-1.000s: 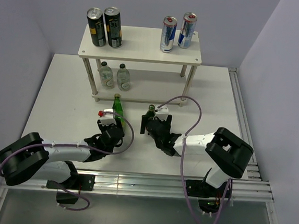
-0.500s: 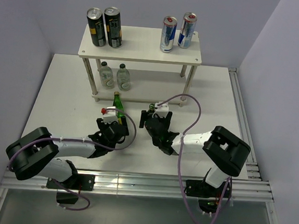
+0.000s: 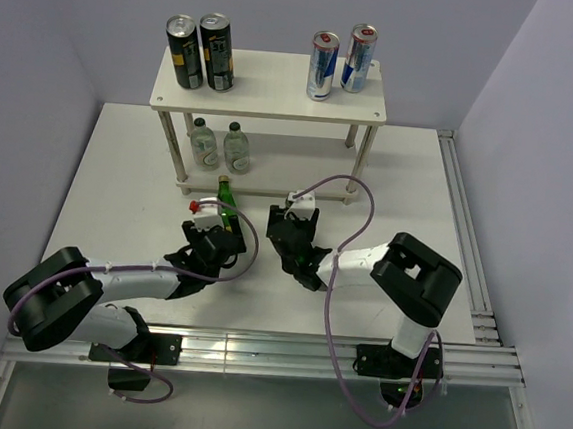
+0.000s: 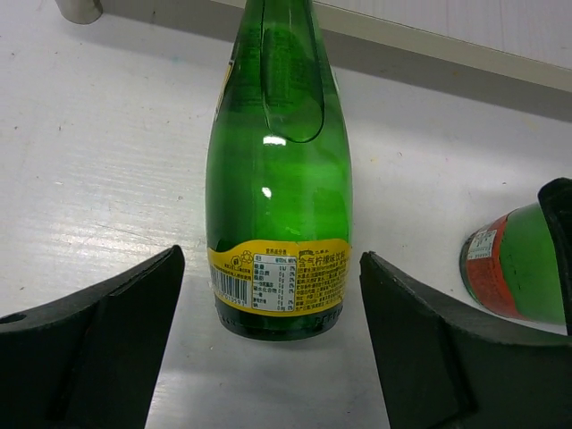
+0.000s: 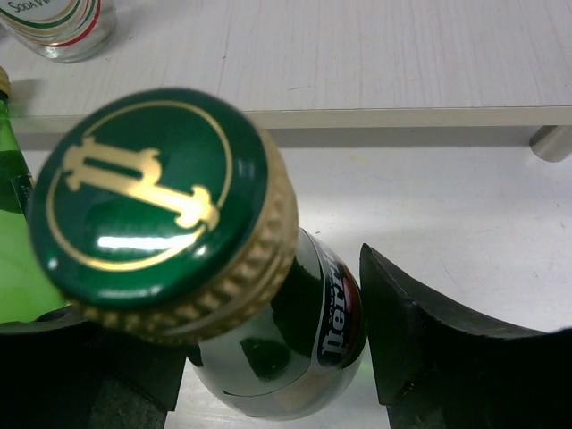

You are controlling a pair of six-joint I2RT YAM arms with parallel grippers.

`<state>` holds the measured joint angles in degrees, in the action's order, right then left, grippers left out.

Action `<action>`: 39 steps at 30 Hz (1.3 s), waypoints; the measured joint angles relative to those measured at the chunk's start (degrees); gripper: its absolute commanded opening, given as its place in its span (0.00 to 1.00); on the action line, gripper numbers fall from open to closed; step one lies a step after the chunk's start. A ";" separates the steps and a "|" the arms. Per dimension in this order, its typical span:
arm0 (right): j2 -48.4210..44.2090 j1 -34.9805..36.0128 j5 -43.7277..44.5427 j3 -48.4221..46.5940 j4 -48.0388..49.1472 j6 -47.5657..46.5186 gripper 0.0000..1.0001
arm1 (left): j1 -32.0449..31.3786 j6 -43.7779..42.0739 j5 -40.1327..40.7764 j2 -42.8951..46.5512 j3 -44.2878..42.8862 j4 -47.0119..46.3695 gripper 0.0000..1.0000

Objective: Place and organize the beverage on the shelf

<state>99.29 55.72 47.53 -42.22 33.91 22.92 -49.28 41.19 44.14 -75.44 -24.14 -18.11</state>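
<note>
The cream-white shelf stands at the back. A light green bottle with a yellow label lies on its side on the table just before the shelf's lower board. My left gripper is open around its base, with a gap on both sides. In the top view this gripper sits right at the near end of the bottle. A dark green bottle with a green and gold cap stands between the fingers of my right gripper. That gripper is shut on its body, the right finger against the label.
Two black cans and two blue-silver cans stand on the top board. Two clear bottles are at the left of the lower board. The shelf's front legs flank the opening. A rail runs along the right table edge.
My left gripper has opened and let go of the light green bottle, which stays on its side. The right gripper has slid forward around the dark green bottle and closed on it.
</note>
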 measured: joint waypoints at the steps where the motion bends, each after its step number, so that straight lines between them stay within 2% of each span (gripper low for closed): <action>1: 0.35 0.00 0.33 -0.28 0.04 0.04 0.14 | 0.11 0.00 0.00 0.04 0.00 0.00 0.85; 4: 0.74 0.00 1.01 -0.74 -0.15 0.15 0.00 | 0.26 0.00 -0.09 0.22 0.00 0.02 0.84; 11: 0.35 0.00 1.33 -0.96 -1.51 0.22 0.00 | 0.50 -0.02 -0.22 0.72 0.09 -0.04 0.83; 22: -4.96 -0.94 1.79 -1.53 -10.64 -1.66 0.00 | 0.57 -0.02 -0.20 1.42 1.05 -0.42 0.83; 39: -5.77 -15.04 -1.31 -15.72 -13.09 -6.14 0.00 | 0.57 0.00 -0.20 2.60 2.01 -0.85 0.82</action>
<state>93.51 40.69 46.22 -57.93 20.82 16.78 -48.71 41.19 43.94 -72.84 -22.13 -18.96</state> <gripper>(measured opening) 0.733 0.823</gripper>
